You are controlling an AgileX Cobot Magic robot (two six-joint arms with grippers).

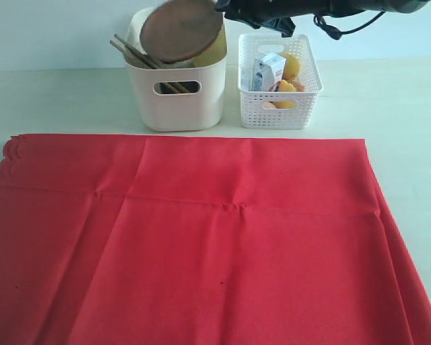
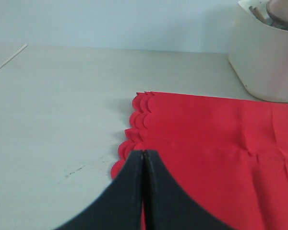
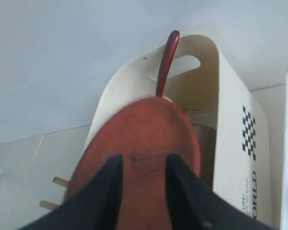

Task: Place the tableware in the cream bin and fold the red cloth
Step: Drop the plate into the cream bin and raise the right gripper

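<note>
The round brown plate (image 1: pixel 181 29) lies tilted across the top of the cream bin (image 1: pixel 176 93), with chopsticks (image 1: pixel 133 52) leaning out at the bin's left side. My right gripper (image 1: pixel 221 7) hovers at the plate's upper right edge. In the right wrist view its fingers (image 3: pixel 144 160) stand apart over the plate's face (image 3: pixel 144 129), and a dark wooden spoon (image 3: pixel 167 62) leans inside the bin (image 3: pixel 230 120). The red cloth (image 1: pixel 201 244) lies spread flat in front. My left gripper (image 2: pixel 143 152) is shut well above the table, pointing toward the cloth's scalloped edge (image 2: pixel 139 115), holding nothing.
A white lattice basket (image 1: pixel 280 72) right of the bin holds a milk carton (image 1: pixel 268 72) and yellow food items. The right arm reaches in from the upper right above the basket. Bare pale table (image 1: pixel 409 108) surrounds the cloth.
</note>
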